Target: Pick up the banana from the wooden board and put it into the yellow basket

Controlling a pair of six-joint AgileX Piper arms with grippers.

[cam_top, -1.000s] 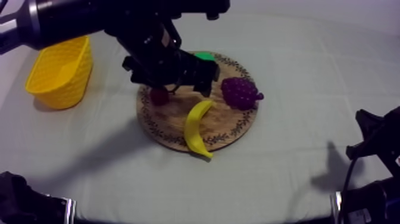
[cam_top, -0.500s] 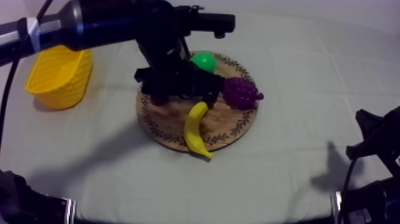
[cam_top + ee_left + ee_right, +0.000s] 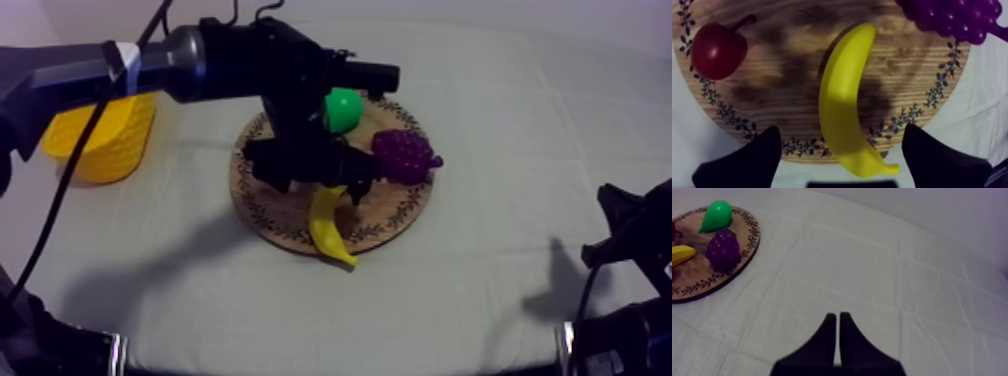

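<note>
Left wrist view: the left tool point(image 3: 842, 131) hangs over the banana point(image 3: 844, 100), its two black fingers spread wide, one on each side of the fruit and clear of it. The banana lies on the wooden board point(image 3: 787, 95), one tip reaching past the patterned rim, between the small red fruit point(image 3: 718, 50) and the bunch of grapes point(image 3: 952, 17). In the top view the yellow basket point(image 3: 100, 135) stands well apart on the counter point(image 3: 480, 120), and the pear point(image 3: 343, 108) sits at the board's far edge. The right tool point(image 3: 837, 319) is pressed together into a narrow wedge over the counter, away from the board

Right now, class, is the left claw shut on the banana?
No: the left claw is open, its fingers apart either side of the banana.
</note>
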